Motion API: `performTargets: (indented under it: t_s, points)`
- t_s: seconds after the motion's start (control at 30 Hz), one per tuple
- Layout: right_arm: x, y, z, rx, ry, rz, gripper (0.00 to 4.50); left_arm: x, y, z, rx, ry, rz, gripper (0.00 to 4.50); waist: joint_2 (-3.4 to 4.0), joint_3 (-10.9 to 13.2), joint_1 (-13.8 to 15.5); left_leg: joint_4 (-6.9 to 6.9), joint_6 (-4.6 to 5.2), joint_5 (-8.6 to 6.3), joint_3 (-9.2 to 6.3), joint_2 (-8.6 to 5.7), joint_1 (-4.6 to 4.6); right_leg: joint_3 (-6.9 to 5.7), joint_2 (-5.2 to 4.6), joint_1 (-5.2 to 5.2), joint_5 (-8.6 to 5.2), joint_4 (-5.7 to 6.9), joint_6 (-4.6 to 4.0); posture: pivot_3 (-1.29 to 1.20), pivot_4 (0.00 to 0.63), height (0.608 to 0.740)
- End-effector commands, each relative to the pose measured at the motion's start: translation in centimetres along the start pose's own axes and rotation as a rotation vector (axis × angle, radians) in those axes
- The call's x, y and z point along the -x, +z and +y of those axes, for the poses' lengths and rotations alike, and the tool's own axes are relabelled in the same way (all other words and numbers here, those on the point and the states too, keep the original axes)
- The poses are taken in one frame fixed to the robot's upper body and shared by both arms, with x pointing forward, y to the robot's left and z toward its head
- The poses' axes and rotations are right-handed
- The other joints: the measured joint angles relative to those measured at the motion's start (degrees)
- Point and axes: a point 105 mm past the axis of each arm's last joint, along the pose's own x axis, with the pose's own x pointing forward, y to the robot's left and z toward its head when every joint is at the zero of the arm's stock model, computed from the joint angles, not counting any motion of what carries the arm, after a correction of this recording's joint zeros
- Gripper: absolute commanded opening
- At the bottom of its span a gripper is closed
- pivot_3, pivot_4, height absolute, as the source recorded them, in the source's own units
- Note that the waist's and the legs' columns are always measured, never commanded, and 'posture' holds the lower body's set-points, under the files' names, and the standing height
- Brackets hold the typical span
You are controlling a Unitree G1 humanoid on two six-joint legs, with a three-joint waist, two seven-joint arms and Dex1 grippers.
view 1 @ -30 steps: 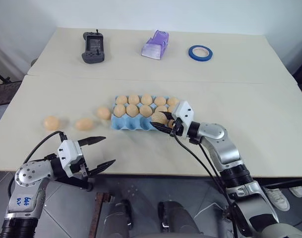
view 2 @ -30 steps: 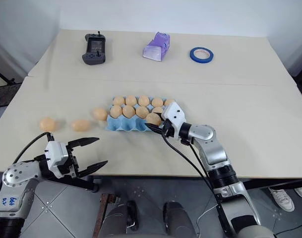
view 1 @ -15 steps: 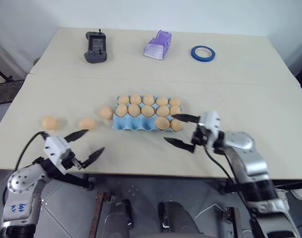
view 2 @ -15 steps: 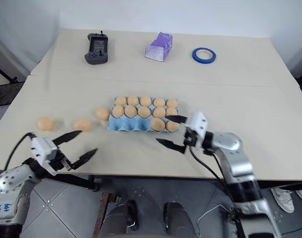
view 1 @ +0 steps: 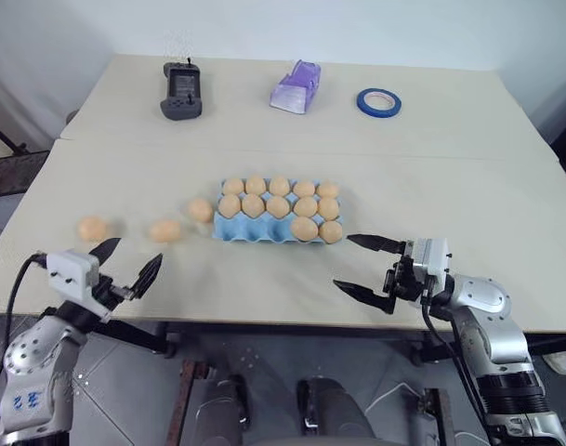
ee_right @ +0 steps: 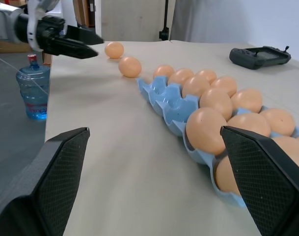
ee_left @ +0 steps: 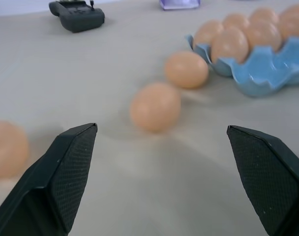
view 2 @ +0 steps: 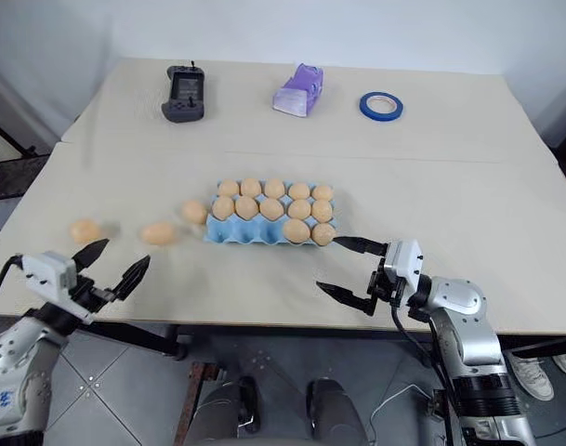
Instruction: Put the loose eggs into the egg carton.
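A pale beige tabletop stood against a white wall, with grey tiled floor showing below its near edge. Near the middle of it lay the light blue plastic egg carton, lidless, with pale tan-orange eggs filling its two far rows and two more eggs sitting at the right end of the near row; the other cups of that row were bare. Three loose tan-orange eggs lay on the tabletop to the carton's left: one just beside the carton's left end, a second a little farther left and nearer, and a third well apart toward the left edge. The left claw hung at the near left edge of the tabletop, its two black fingers spread wide and holding nothing, pointed toward the loose eggs. The right claw hung over the tabletop near the carton's near right corner, pointing left, also released, with its fingers wide apart and nothing between them. Along the far side lay a dark grey handheld controller, a lilac plastic object and a blue ring of tape. In the right wrist view a clear blue water bottle stood on the floor beyond the tabletop.
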Motion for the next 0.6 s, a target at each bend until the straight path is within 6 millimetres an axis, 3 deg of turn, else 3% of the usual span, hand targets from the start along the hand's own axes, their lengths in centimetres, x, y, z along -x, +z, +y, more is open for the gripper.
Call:
performTargets:
  t_s: [0.03,0.17,0.27,0.43,0.53,0.6]
  points:
    - [-0.3,0.8,-0.1,0.041,-0.004,-0.029,4.46,-2.4,1.2,0.1,-0.042,-0.019,-0.001,4.50,-0.01,0.00,0.06,-0.01,0.00,0.00,0.01,-0.01,0.00,-0.01,0.01,0.00,0.27,0.00,0.49,0.00,0.150,0.740]
    - [-0.4,0.9,-0.3,0.049,-0.016,-0.032,4.46,-5.0,1.3,0.5,-0.052,-0.039,0.035,4.50,0.00,-0.01,-0.05,-0.13,0.02,0.02,0.04,0.01,0.01,0.02,0.08,-0.07,0.36,0.01,0.67,0.00,0.150,0.740]
    - [-0.3,1.1,-0.4,0.054,-0.033,-0.034,4.46,-5.8,0.4,1.1,-0.055,-0.030,0.085,4.50,0.00,-0.01,-0.51,-0.17,0.02,0.04,0.09,0.04,0.01,0.06,0.17,-0.12,0.35,0.02,0.69,0.00,0.150,0.740]
    - [-0.1,1.2,-0.3,0.055,-0.053,-0.033,4.46,-6.6,-0.6,0.1,-0.016,-0.071,0.120,4.50,-0.01,0.00,-0.20,-0.14,0.00,0.07,0.10,0.07,0.01,0.07,0.22,-0.16,0.31,0.08,0.73,0.00,0.150,0.740]
    - [-0.1,1.3,-0.3,0.056,-0.063,-0.035,4.50,-6.6,-1.4,-0.2,-0.008,-0.069,0.154,3.92,0.00,0.00,-0.11,-0.05,0.00,0.06,0.10,0.05,0.01,0.07,0.17,-0.13,0.32,0.12,0.73,0.00,0.150,0.740]
    - [-0.1,1.3,-0.3,0.056,-0.069,-0.037,4.50,-6.4,-2.1,-0.4,0.001,-0.076,0.181,3.27,0.00,0.00,-0.12,0.00,0.00,0.06,0.10,0.05,0.01,0.07,0.16,-0.12,0.33,0.16,0.75,0.00,0.150,0.740]
